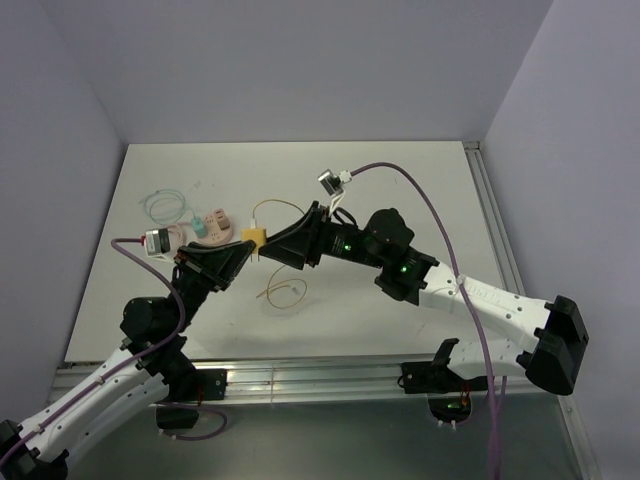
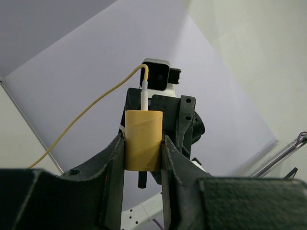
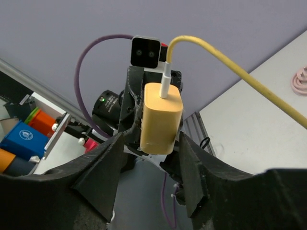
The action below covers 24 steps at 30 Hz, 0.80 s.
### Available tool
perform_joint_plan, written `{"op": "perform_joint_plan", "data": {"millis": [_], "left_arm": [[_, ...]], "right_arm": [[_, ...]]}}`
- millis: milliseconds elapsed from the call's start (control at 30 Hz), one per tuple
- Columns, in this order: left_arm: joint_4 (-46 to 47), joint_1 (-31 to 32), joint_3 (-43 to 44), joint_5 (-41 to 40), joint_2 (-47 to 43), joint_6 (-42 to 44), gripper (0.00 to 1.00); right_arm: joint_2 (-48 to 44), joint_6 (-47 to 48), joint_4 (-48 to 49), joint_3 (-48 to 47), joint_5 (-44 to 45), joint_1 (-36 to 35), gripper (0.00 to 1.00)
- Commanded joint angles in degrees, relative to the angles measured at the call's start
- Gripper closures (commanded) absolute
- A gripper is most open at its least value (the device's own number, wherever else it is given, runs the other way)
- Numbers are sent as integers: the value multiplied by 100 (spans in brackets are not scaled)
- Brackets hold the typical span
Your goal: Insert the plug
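Two arms meet above the table. The left gripper clamps the yellow charger block. The right gripper stands spread around it, closing on it. The white plug sits in the block's top — insertion looks done; the right gripper still has to take over the block.

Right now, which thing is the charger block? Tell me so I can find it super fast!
Look at the middle of the white table, where the two black arms meet. Pinched in the left tool is a small block. It is the only mustard-yellow chunk, with a white plug and yellow cable on top, unlike the pink piece nearby.
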<state>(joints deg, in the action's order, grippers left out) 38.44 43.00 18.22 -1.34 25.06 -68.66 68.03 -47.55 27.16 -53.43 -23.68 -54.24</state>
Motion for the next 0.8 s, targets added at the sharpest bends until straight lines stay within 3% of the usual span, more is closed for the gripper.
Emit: {"op": "perform_joint_plan", "data": {"millis": [0, 300, 333, 367, 400, 433, 533, 633, 667, 767], "left_arm": [[401, 15, 33, 82, 60, -77, 100], [454, 15, 42, 73, 157, -68, 100], [472, 15, 50, 82, 192, -77, 100], [481, 15, 50, 82, 210, -77, 100], [489, 15, 50, 82, 219, -77, 100], [489, 15, 68, 186, 245, -68, 100], [166, 15, 208, 458, 201, 37, 99], [-1028, 15, 656, 705, 105, 440, 67], [-1327, 15, 744, 723, 61, 537, 38], [-2443, 15, 955, 636, -281, 968, 11]], "right_arm": [[105, -88, 404, -335, -154, -34, 46], [219, -62, 273, -414, -233, -43, 57], [237, -44, 238, -440, -225, -34, 63], [254, -9, 150, -466, -216, -34, 84], [255, 70, 63, -501, -155, -34, 94], [246, 123, -34, -554, -119, -34, 100], [176, 360, -263, -563, 4, -34, 100], [44, 650, -632, -546, 66, -26, 100], [9, 746, -763, -528, 39, 9, 100], [-167, 948, -1098, -449, -136, 124, 100]]}}
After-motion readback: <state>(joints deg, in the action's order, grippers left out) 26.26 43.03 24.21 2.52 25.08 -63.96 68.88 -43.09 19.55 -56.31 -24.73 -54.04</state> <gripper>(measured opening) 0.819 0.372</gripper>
